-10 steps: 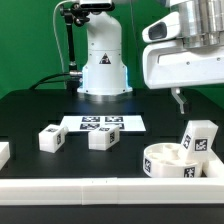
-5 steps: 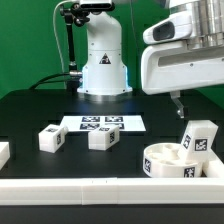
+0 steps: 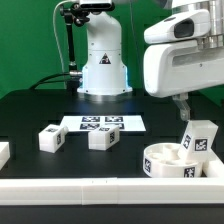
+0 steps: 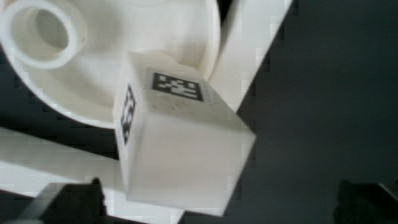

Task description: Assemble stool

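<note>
One round seat (image 3: 158, 165) and three block legs (image 3: 101, 138) show; the tool (image 3: 182, 108) hangs spread wide, empty.

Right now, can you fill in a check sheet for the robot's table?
Surface: black table, marker board in the middle, white rail along the front.
Job's things: seat at the exterior view's right, upright leg by it; two loose legs near the marker board.
Clutter: nothing seen.
Grippers: the hand is open, above the upright leg, holding nothing.
Cables: black cable behind the table.
Surroundings: robot base, green backdrop.
</note>
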Tool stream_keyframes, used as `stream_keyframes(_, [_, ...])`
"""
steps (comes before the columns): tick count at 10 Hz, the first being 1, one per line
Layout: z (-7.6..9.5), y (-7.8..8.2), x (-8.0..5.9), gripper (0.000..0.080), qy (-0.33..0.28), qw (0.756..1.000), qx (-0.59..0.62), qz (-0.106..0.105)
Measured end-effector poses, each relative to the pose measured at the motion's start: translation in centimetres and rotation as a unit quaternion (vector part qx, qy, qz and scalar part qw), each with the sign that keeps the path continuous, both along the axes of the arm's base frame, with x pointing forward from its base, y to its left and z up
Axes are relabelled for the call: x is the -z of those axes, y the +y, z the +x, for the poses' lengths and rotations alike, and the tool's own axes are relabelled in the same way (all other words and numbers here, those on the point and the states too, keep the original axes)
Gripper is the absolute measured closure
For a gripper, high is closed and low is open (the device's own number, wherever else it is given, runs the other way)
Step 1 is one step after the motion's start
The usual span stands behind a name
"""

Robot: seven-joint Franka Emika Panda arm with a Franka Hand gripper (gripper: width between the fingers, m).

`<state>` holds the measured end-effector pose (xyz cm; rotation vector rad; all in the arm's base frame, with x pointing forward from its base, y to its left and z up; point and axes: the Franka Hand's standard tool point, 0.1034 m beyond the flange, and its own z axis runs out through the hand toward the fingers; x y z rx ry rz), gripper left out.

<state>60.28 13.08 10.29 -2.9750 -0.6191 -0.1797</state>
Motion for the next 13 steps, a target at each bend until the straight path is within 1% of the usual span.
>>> stream_keyframes(2, [0.0,-0.2,0.0,0.0151,-0.006,0.999,-0.05,-0.006])
stream_keyframes(3, [0.1,-0.4,0.1,0.0151,-0.011,0.996,-0.092,-0.014])
stream_keyframes(5, [0.1,-0.5,0.4,0.0151,-0.019,0.981,-0.189,-0.036])
stream_keyframes(7, [0.9,-0.7,0.5,0.0151,-0.021,0.959,-0.276,-0.054])
stream_keyframes(11, [0.8,-1.3,1.3,0.0151,-0.024,0.911,-0.404,-0.083])
stream_keyframes(13, [0.7,-1.5,1.6,0.0151,-0.023,0.879,-0.467,-0.097])
